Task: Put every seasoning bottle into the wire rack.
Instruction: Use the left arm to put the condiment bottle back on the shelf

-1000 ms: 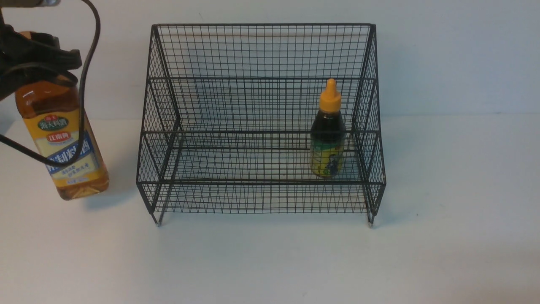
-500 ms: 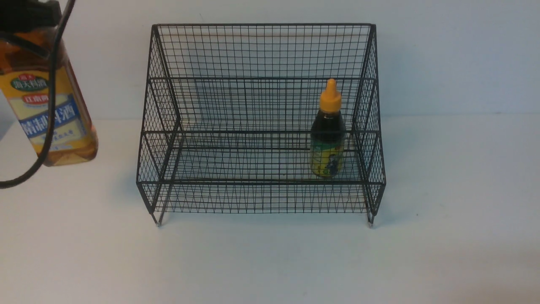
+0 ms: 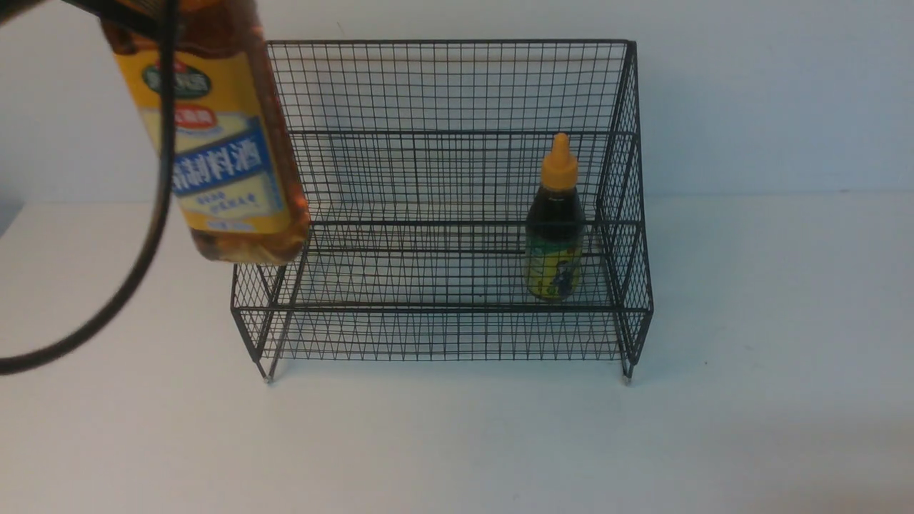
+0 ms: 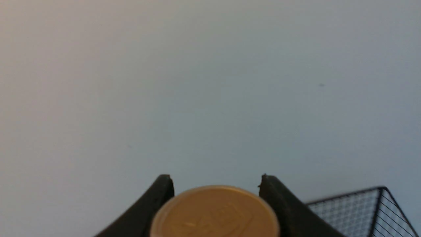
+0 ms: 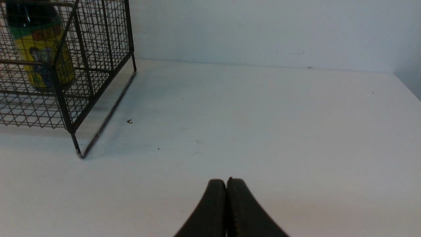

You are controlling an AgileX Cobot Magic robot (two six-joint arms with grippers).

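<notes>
- The left tool (image 4: 215, 180) is clamped on the tall amber bottle (image 3: 221, 157) at the neck. One black finger sits on each side of its round gold cap (image 4: 215, 214).
- The left arm is almost wholly out of the front view. It carries the bottle high, clear of the bench (image 3: 457, 442). Its black cable (image 3: 161, 214) loops down in front of the label.
- The bottle hangs tilted, base swung towards the left end of the wire rack (image 3: 443, 178). In the front view its lower corner overlaps the rack's left side wall.
- The bottle is clear, with amber liquid and a glossy yellow-and-blue label.
- The right tool (image 5: 227, 180) has its fingers pressed together on nothing. It is held low over the bench, off the rack's right end.
- The rack is fine black mesh, stepped, with sloping sides and small feet. It stands near the bench's far edge.
- The small dark bottle (image 3: 555, 235) stands upright on the lower tier at the rack's right end. It has an orange nozzle cap and a yellow-green label.
</notes>
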